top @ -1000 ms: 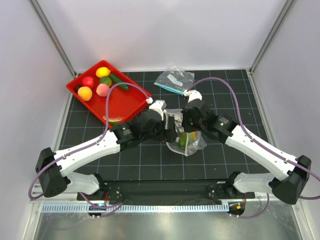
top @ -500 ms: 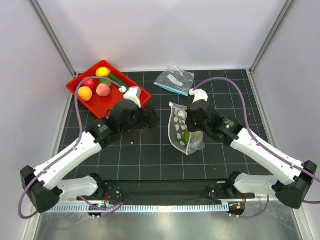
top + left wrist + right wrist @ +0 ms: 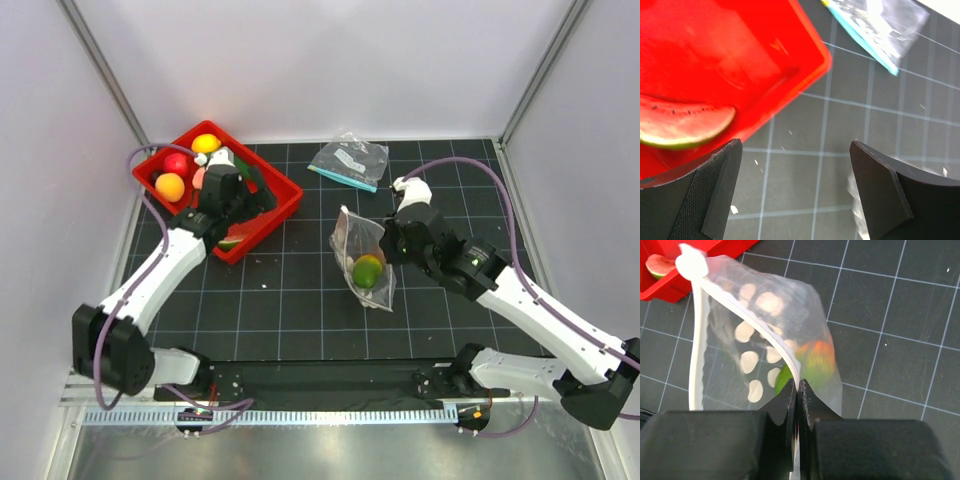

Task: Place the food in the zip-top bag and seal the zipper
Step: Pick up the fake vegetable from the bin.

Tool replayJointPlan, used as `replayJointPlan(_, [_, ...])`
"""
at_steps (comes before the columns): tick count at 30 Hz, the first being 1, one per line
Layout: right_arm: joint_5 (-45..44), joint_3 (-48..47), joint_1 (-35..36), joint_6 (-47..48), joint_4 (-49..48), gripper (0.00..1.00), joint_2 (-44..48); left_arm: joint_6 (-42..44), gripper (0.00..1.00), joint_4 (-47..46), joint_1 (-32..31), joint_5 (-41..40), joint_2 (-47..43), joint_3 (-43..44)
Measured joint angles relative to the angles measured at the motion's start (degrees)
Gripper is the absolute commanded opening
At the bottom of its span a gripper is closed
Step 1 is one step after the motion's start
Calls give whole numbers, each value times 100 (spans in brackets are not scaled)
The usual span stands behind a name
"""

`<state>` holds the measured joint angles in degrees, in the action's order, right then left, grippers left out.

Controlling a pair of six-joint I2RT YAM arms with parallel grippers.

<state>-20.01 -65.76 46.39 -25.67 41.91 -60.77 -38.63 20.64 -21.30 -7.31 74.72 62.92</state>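
Loading is the step in hand, by my reckoning, with sealing some way off. At the left the red tray holds toy fruits in yellow, red and orange, plus a watermelon slice near its front edge. The left pincer hangs spread wide over the tray's near corner with nothing between its fingers. It looks ready to fetch another piece. The next move would be to lower over one fruit, close gently on its glossy round skin, and carry it across.

Mid-worktop, the zip-top bag sits with its mouth toward the tray and one green-and-orange fruit already inside. The right pincer is pressed together on the zipper, pinching the pale strip and keeping the mouth lifted for a drop.

Behind lies a smaller pouch with a teal strip. Its white label is too small to read, and I see no other writing.
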Motion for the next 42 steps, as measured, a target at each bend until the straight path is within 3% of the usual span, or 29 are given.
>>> replayJointPlan(9, [-319, 35, 0, 2, -2, 1, 881, -149, 95, -492, 813, 232, 1580, 568])
replayJointPlan(18, [-481, -136, -33, 144, 251, 1, 157, -824, 97, -1139, 1370, 221, 2594, 1161])
replayJointPlan(21, [-501, -138, -33, 179, 247, 1, 249, -1086, 96, -1469, 1445, 81, 3047, 1596])
replayJointPlan(34, [-603, -138, -33, 151, 2, 1, 855, -1974, 88, -2820, 1576, 273, 4052, 1801])
replayJointPlan(42, [-793, -129, -33, 155, 26, 1, 1056, -2343, 87, -2986, 1690, 332, 4601, 1801])
